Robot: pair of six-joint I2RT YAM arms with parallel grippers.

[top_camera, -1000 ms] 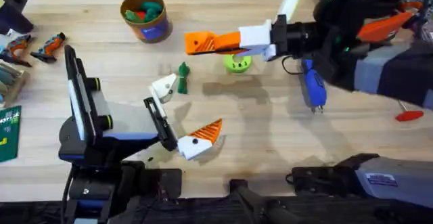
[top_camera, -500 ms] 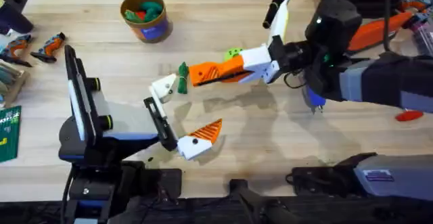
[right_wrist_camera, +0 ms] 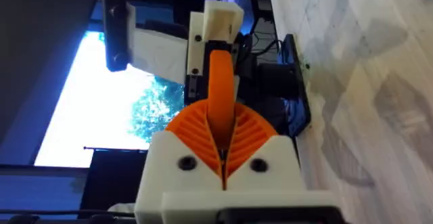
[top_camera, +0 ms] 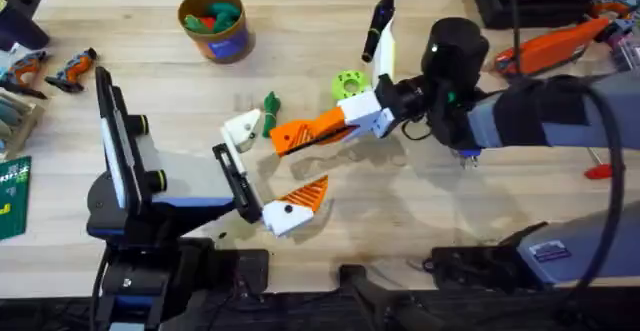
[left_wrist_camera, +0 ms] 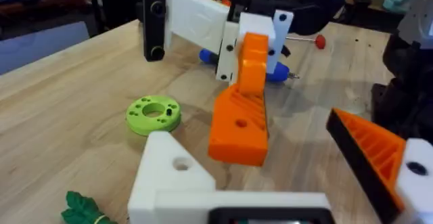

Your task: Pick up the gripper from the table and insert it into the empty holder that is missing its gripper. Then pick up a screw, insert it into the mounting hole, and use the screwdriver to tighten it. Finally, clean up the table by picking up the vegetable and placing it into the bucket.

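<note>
The right tool (top_camera: 285, 138) reaches across the middle of the surface (top_camera: 150, 61), its orange pads closed on the orange gripper, tips low just right of the vegetable (top_camera: 271, 113). The left tool (top_camera: 275, 171) sits near the front edge, fingers spread wide, one white finger (top_camera: 243, 129) near the vegetable's left side. The green disc (top_camera: 348, 82) lies farther back. The bucket (top_camera: 214, 23) stands at the far left. The screwdriver (top_camera: 462, 149) lies under the right arm.
</note>
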